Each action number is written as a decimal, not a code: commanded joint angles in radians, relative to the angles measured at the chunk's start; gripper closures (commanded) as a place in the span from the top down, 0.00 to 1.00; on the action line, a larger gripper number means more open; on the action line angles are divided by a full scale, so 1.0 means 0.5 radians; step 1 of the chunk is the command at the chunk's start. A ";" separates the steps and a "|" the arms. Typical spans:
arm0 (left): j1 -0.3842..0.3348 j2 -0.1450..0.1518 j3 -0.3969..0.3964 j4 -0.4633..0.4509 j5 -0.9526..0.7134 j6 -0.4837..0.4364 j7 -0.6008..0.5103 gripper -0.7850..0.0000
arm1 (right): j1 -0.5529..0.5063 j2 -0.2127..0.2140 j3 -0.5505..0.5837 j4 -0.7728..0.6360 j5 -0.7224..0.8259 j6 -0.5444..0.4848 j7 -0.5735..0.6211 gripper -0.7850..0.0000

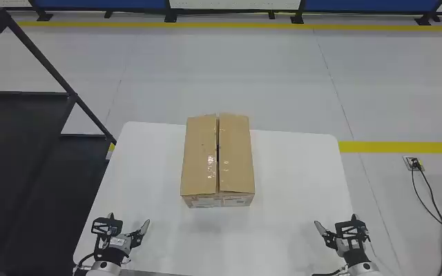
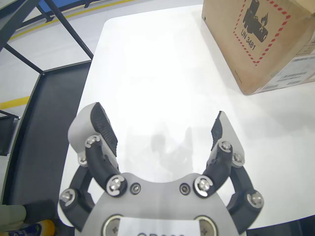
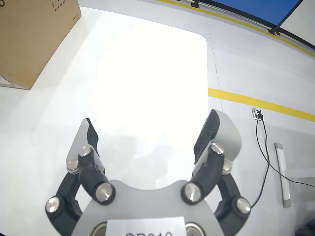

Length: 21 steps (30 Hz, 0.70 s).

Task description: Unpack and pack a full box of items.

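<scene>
**Q:** Where the work stands, what is the surface and what surrounds it?

**A:** White table (image 1: 297, 193) with rounded corners, on a pale grey floor. A yellow floor line (image 1: 390, 146) runs off beyond the right edge. Blue panels (image 1: 103, 3) stand along the far wall. A black metal frame (image 1: 41, 69) stands off the left edge, with a dark shelf (image 2: 32, 114) just beside that edge.

**Q:** Count?

**A:** One cardboard box (image 1: 217, 160) and two grippers. One floor socket (image 1: 412, 163) with a black cable (image 3: 260, 133).

**Q:** Box position?

**A:** Midway between the left and right edges, nearer the far edge than the near one. Upright, with the top flaps down and meeting along a taped centre seam. Each side face has a red-hatched label, and the near face has a white one.

**Q:** Grippers?

**A:** The left gripper (image 2: 158, 109) is at the near left corner, jaws spread wide, pads bare. The right gripper (image 3: 150, 115) is at the near right corner, equally spread and holding nothing. Both are well apart from the box.
</scene>
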 commanded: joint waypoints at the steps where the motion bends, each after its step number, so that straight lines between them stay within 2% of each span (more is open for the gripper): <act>1: 0.000 0.000 0.000 0.000 0.000 0.000 0.000 1.00 | 0.000 0.000 0.000 0.000 0.000 0.000 0.000 1.00; 6: -0.083 -0.015 -0.002 0.012 -0.227 -0.005 -0.015 1.00 | 0.053 -0.012 -0.066 -0.041 -0.028 0.054 0.039 1.00; 14: -0.232 -0.029 -0.052 0.041 -0.487 -0.074 0.085 1.00 | 0.214 -0.050 -0.259 -0.141 -0.140 0.275 0.068 1.00; 16: -0.258 -0.035 -0.048 0.039 -0.531 -0.056 0.111 1.00 | 0.259 -0.061 -0.299 -0.179 -0.123 0.328 0.104 1.00; 18: -0.280 -0.045 -0.053 0.035 -0.622 0.022 0.116 1.00 | 0.290 -0.071 -0.337 -0.237 -0.038 0.338 0.256 1.00; 21: -0.287 -0.049 -0.059 0.021 -0.666 0.064 0.090 1.00 | 0.290 -0.071 -0.337 -0.237 -0.038 0.338 0.256 1.00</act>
